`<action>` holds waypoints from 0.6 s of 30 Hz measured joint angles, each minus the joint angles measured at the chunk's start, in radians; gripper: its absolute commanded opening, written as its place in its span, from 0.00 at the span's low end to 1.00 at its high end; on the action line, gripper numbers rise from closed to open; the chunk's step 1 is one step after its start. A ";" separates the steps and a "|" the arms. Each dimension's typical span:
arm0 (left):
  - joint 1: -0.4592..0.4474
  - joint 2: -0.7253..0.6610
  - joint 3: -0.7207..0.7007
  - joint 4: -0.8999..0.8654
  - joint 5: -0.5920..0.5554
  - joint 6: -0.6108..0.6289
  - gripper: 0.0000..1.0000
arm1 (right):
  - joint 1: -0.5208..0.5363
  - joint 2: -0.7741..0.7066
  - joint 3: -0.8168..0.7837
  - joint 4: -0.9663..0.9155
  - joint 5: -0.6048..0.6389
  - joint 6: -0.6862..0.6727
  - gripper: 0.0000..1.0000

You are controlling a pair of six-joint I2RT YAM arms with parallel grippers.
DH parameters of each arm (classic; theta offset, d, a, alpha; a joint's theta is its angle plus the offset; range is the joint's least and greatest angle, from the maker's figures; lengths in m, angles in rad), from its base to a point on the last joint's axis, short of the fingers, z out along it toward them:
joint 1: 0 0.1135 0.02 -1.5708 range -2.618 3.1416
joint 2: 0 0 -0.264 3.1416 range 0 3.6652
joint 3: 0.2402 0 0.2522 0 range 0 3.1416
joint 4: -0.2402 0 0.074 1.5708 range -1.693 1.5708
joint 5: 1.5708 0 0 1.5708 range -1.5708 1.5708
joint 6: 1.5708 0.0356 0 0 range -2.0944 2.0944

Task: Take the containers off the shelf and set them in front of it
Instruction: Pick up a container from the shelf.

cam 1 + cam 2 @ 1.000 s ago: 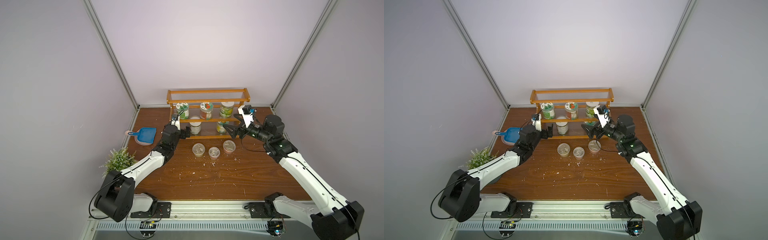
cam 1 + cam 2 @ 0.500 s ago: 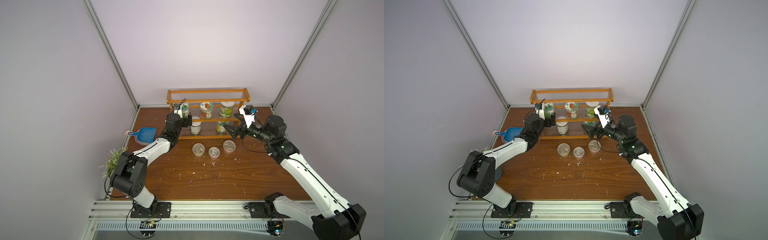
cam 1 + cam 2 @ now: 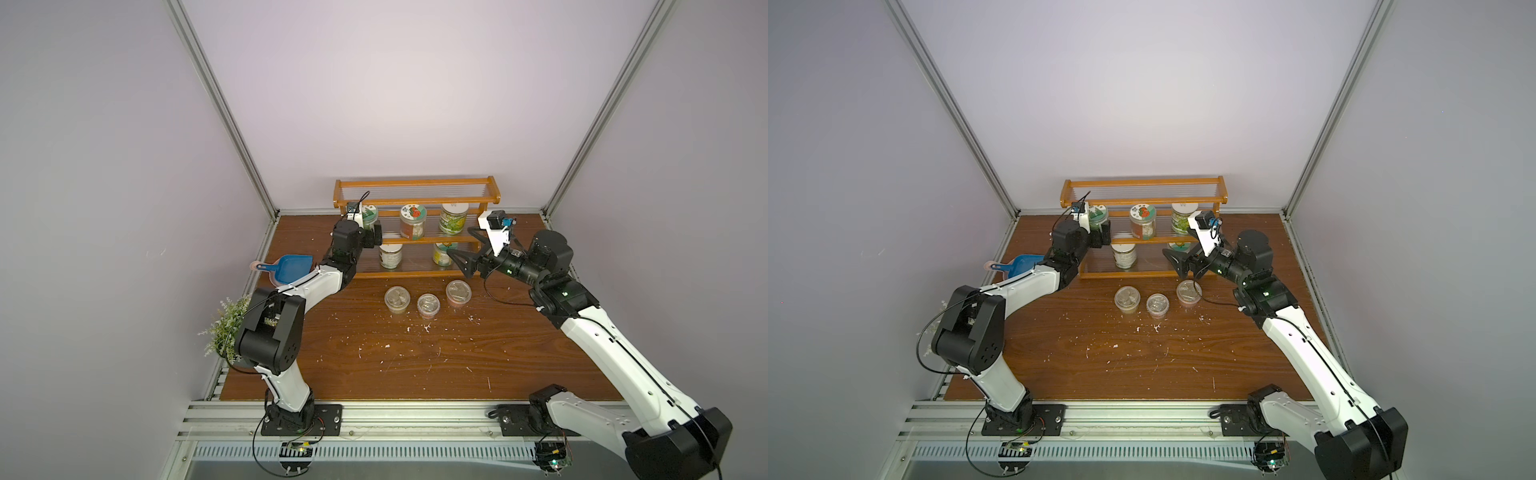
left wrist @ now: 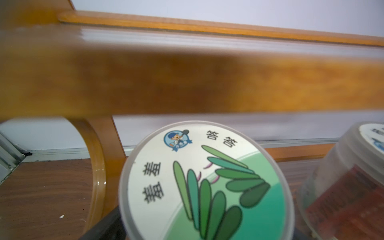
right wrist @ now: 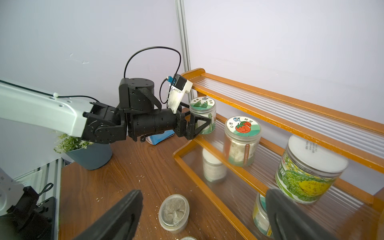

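The shelf (image 3: pixel 415 195) stands at upper centre in both top views, against the back wall. The left gripper (image 5: pixel 202 119) is spread wide. Its fingers (image 5: pixel 191 127) flank the green-lidded jar (image 4: pixel 205 180), which stands upright on the middle tier; contact cannot be confirmed. Further right in the frame, the same tier carries the tomato-lidded jar (image 3: pixel 413 222) and the large green-labelled jar (image 3: pixel 453 217). The lowest tier carries the small white-lidded jar (image 3: pixel 390 254) and the yellow-labelled jar (image 3: pixel 440 254). The right gripper (image 3: pixel 457 257) is open and empty, well above and in front of the yellow-labelled jar. Three short cups (image 3: pixel 428 305) sit in a row on the table (image 3: pixel 374 353), just in front of the shelf.
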 measured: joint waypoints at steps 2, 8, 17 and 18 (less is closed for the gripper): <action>0.005 0.013 0.010 -0.001 0.015 0.000 0.99 | 0.000 0.000 0.000 0.000 0.000 0.000 0.99; 0.015 0.034 0.042 0.008 0.040 0.002 0.95 | -0.002 0.000 0.000 0.000 0.000 0.000 0.99; 0.019 0.044 0.053 0.021 0.052 0.017 0.76 | -0.006 0.001 0.000 0.000 0.000 0.000 0.99; 0.019 0.044 0.053 0.022 0.052 0.017 0.76 | -0.006 0.001 0.000 0.000 0.000 0.000 0.99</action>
